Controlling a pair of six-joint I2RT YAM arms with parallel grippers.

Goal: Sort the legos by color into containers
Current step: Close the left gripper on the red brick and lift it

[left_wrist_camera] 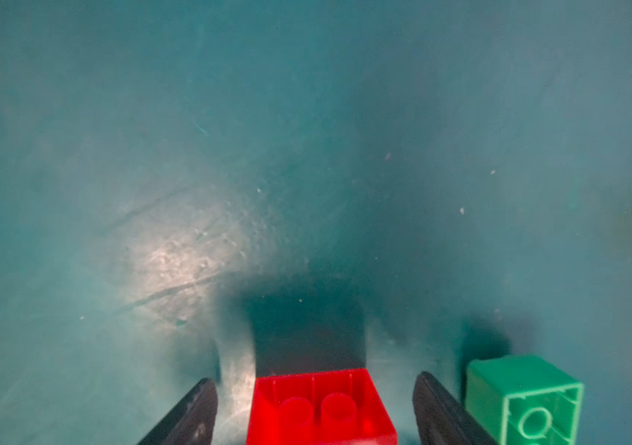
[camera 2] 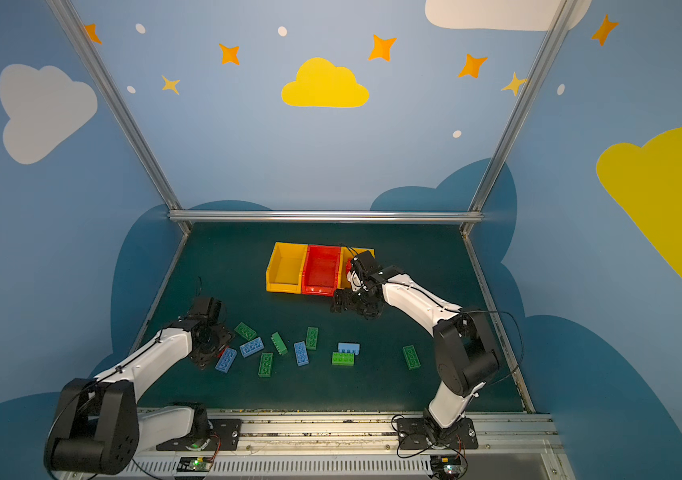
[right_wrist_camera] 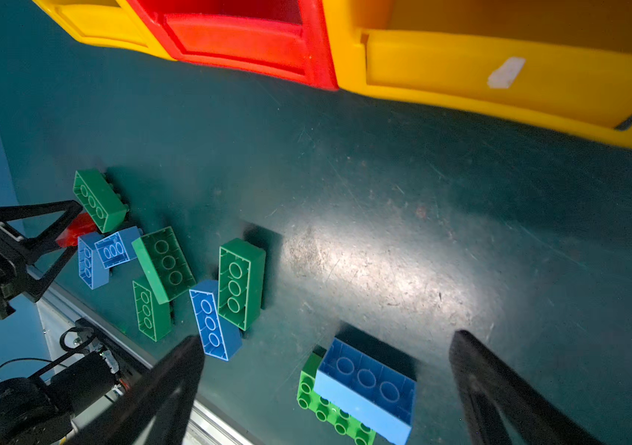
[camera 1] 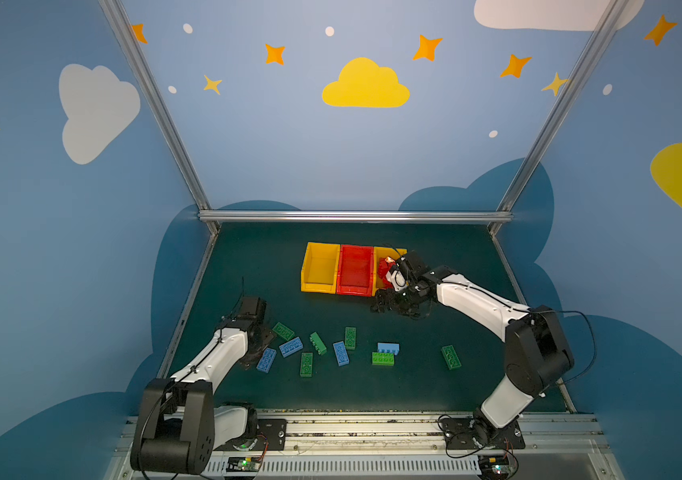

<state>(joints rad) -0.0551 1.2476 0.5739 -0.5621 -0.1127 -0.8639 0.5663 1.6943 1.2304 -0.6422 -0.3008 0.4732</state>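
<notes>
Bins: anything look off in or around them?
Red legos sit in the right-hand yellow bin, while the red bin beside it looks empty: an odd colour mismatch, though not necessarily an error. On the mat, a light blue lego lies tipped against a green lego.

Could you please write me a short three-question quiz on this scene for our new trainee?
1. True or false: the right gripper holds a brick.
2. The brick between the fingers of the left gripper is: A red, B green, C blue?
3. How many green bricks lie outside the bins?
Key: 1 false; 2 A; 3 six.
</notes>
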